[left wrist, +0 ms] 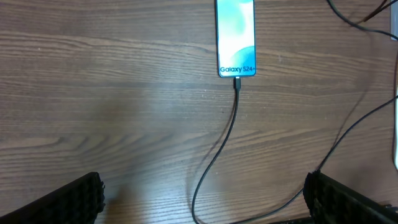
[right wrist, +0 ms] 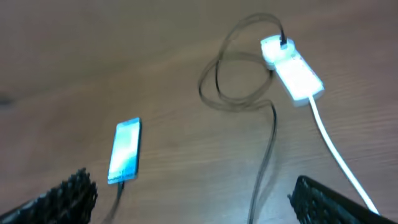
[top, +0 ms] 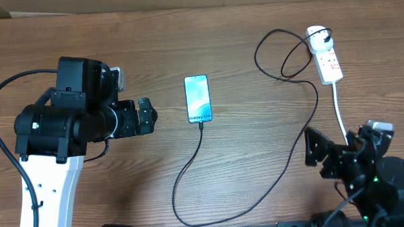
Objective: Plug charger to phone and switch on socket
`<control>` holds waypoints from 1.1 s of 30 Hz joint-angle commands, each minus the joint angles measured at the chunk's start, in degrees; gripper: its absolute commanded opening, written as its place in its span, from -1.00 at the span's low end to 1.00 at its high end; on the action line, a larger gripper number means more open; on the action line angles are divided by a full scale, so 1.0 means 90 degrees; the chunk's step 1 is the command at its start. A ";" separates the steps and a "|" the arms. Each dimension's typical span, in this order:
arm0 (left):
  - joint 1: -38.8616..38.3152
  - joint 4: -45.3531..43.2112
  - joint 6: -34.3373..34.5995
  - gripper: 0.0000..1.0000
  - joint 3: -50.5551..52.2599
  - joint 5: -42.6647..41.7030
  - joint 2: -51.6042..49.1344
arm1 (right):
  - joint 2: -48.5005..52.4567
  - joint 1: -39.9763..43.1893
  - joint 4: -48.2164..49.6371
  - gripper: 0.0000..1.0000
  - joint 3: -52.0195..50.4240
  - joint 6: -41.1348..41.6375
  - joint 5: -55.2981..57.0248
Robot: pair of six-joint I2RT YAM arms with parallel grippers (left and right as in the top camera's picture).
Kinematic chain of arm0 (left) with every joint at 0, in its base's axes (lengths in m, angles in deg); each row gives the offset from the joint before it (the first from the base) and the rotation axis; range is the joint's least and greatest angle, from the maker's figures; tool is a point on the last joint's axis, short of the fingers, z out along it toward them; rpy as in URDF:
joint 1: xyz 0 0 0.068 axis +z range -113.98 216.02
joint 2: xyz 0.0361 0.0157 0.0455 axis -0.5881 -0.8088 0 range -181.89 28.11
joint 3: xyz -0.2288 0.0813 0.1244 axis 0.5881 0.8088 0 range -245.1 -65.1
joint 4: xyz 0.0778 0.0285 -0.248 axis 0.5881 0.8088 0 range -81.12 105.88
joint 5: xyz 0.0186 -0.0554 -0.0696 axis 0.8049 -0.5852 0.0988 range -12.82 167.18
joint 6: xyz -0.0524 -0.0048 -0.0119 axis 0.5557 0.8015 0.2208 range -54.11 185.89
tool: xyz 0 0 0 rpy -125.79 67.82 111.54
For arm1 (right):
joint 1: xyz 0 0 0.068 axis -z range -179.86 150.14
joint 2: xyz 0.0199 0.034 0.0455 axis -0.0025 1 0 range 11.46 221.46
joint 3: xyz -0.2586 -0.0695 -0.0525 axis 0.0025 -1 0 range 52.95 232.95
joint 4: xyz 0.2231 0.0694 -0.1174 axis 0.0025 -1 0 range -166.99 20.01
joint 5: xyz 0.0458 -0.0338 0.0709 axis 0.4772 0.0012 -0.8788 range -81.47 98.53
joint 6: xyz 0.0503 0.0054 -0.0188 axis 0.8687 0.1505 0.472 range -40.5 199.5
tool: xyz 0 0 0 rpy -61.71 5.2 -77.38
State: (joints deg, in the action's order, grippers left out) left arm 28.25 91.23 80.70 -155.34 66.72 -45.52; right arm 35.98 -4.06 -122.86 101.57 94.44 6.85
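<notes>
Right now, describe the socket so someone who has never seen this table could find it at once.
Start at the far right corner of the table. There lies the socket, a white elongated strip with red markings, a black plug seated in its far end. Unlike the blue-screened phone at mid-table, it is white and trails a thick white cord.

Cyan-screened phone [top: 197, 98], black charger [top: 259, 192], white socket [top: 324, 58], seemingly red-marked
</notes>
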 commanded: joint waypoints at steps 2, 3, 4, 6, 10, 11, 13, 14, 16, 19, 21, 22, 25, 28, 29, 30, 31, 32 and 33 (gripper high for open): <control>-0.0019 -0.0010 -0.0073 0.99 0.0010 0.0046 0.0015 | -0.0573 -0.0019 0.1183 1.00 -0.1253 -0.0051 0.0151; -0.0019 -0.0007 -0.0073 0.99 0.0010 0.0046 0.0015 | -0.0678 -0.0019 0.1494 1.00 -0.1532 -0.0051 0.0153; -0.0019 -0.0007 -0.0073 0.99 0.0010 0.0046 0.0015 | -0.0763 -0.0019 0.1736 1.00 -0.1749 -0.0058 0.0153; -0.0019 -0.0007 -0.0073 0.99 0.0010 0.0046 0.0015 | -0.0945 -0.0019 0.2341 1.00 -0.2239 -0.0403 -0.0046; -0.0019 -0.0007 -0.0073 0.99 0.0010 0.0046 0.0015 | -0.1273 -0.0019 0.3415 1.00 -0.3036 -0.1324 -0.0607; -0.0019 -0.0007 -0.0073 0.99 0.0010 0.0049 0.0015 | -0.1382 -0.0019 0.3648 1.00 -0.3225 -0.1423 -0.0663; -0.0019 -0.0007 -0.0073 0.99 0.0010 0.0049 0.0015 | -0.1586 -0.0019 0.4075 1.00 -0.3589 -0.1496 -0.0656; -0.0019 -0.0007 -0.0073 0.99 0.0010 0.0046 0.0015 | -0.1659 -0.0019 0.4226 1.00 -0.3728 -0.1508 -0.0653; -0.0019 -0.0007 -0.0073 0.99 0.0010 0.0046 0.0015 | -0.1826 -0.0019 0.4534 1.00 -0.4036 -0.1506 -0.0656; -0.0019 -0.0010 -0.0073 0.99 0.0010 0.0046 0.0015 | -0.2023 -0.0019 0.4894 1.00 -0.4435 -0.1506 -0.0658; -0.0019 -0.0007 -0.0073 0.99 0.0010 0.0049 0.0015 | -0.2093 -0.0017 0.5081 1.00 -0.4631 -0.1503 -0.0656; -0.0019 -0.0007 -0.0073 0.99 0.0010 0.0049 0.0015 | -0.2118 -0.0019 0.5168 1.00 -0.4702 -0.1506 -0.0653; -0.0019 -0.0010 -0.0073 0.99 0.0010 0.0049 0.0015 | -0.2183 -0.0019 0.5472 1.00 -0.4906 -0.1506 -0.0653; -0.0019 -0.0007 -0.0073 0.99 0.0010 0.0046 0.0015 | -0.2263 -0.0015 0.5651 1.00 -0.5071 -0.1508 -0.0605; -0.0019 -0.0007 -0.0073 0.99 0.0010 0.0046 0.0015 | -0.2266 0.0022 0.5710 1.00 -0.5122 -0.1506 -0.0610; -0.0019 -0.0007 -0.0073 0.99 0.0010 0.0046 0.0015 | -0.2266 0.0053 0.5748 1.00 -0.5163 -0.1506 -0.0610; -0.0019 -0.0007 -0.0073 0.99 0.0010 0.0046 0.0015 | -0.2266 0.0075 0.5775 1.00 -0.5204 -0.1506 -0.0610; -0.0019 -0.0007 -0.0073 0.99 0.0010 0.0049 0.0015 | -0.2266 0.0092 0.5819 1.00 -0.5253 -0.1508 -0.0610; -0.0019 -0.0007 -0.0073 0.99 0.0010 0.0046 0.0015 | -0.2266 0.0102 0.5880 1.00 -0.5311 -0.1508 -0.0610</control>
State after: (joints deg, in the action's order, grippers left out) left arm 28.25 91.21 80.70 -155.34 66.74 -45.52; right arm 16.22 -3.76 -71.05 55.35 81.17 1.28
